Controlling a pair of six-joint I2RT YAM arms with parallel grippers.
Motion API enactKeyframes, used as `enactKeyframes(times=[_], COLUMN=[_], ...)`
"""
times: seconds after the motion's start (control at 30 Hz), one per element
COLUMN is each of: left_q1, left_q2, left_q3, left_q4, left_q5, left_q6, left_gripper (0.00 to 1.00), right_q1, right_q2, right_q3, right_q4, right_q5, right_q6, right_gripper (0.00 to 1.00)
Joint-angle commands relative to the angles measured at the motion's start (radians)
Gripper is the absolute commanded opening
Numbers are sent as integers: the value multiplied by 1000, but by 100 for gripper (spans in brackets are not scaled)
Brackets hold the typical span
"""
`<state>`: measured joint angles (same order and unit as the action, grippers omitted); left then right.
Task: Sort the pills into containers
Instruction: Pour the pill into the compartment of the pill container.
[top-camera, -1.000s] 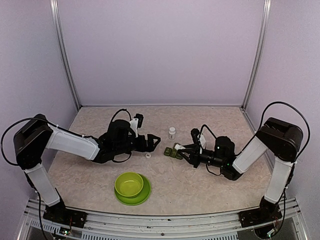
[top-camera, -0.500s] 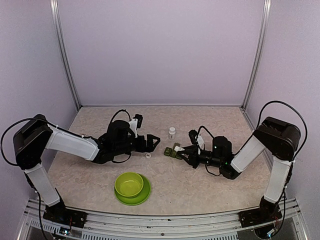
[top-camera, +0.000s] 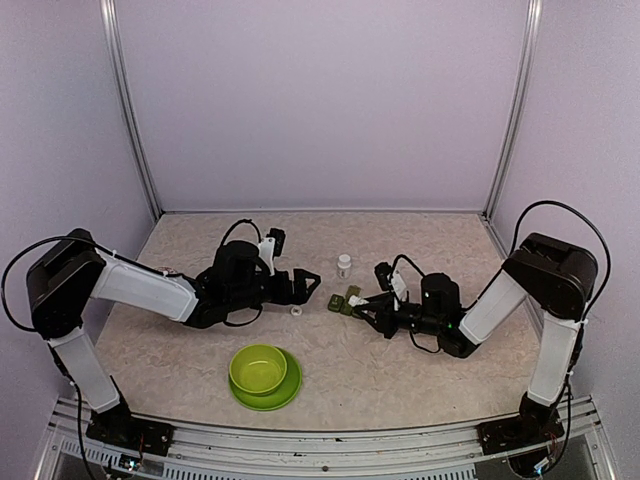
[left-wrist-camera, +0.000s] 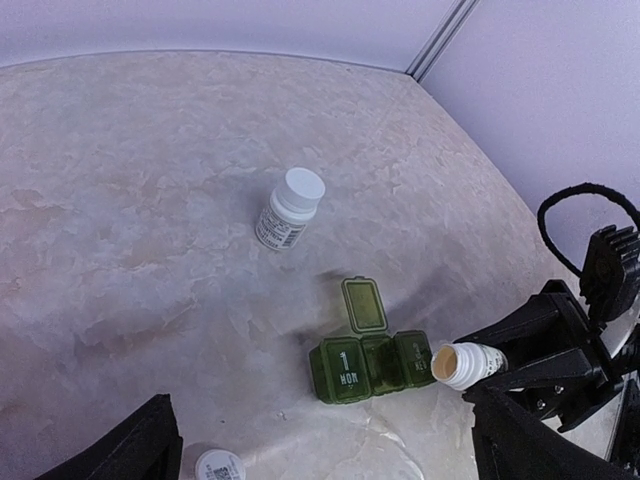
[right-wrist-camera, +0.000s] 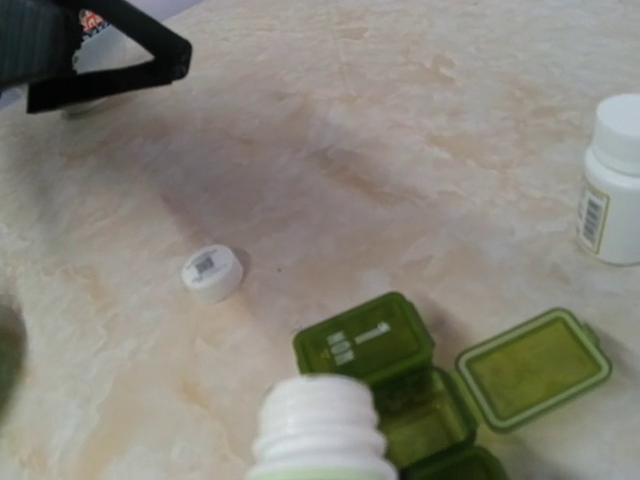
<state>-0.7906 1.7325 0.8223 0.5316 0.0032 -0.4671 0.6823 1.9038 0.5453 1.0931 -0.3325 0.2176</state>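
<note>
While the right fingers (left-wrist-camera: 515, 380) clamp narrowly on the body of an uncapped bottle (left-wrist-camera: 468, 364), holding it tipped on its side with its mouth pointing away from them, the left fingers (top-camera: 308, 278) stand spread wide with nothing between them. Directly ahead of the right fingertips, just past the bottle's mouth, the pill box (left-wrist-camera: 372, 365) lies flat on the table (top-camera: 180, 250). It is a dark green strip of three compartments in a row. Its end nearest the right fingers sits right at the bottle's lip, though I cannot tell whether the two touch. The middle lid (left-wrist-camera: 364, 304) is swung open and lies back on the table, on the side of the box away from both sets of fingers. The compartment farthest from the right fingers is shut and carries white print, and the one nearest them also looks shut. What the open compartment holds is too small to tell. Beyond the open lid, well apart from either set of fingers, a capped white bottle (left-wrist-camera: 290, 208) stands upright with a label on its side. A loose white cap (right-wrist-camera: 212, 273) lies flat on the table close under the left fingertips, between them and the pill box. Behind the left fingers, toward the arm bases, a lime-green bowl (top-camera: 258, 368) sits on a matching plate (top-camera: 290, 392).
</note>
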Motion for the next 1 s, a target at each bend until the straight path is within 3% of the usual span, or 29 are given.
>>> enactKeyframes(times=[0.0, 0.97], left_q1=[7, 7], left_q2=[-13, -5], left_q3=[-11, -33], left_q4=[31, 69], left_q5=[15, 19], left_q6=[-7, -20], left_gripper=[99, 99], right_q1=[-10, -12], right_q2=[13, -21], right_q3=[15, 67], right_q4=[-25, -186], right_q5=[16, 49], right_q6=[-3, -14], right_gripper=[11, 11])
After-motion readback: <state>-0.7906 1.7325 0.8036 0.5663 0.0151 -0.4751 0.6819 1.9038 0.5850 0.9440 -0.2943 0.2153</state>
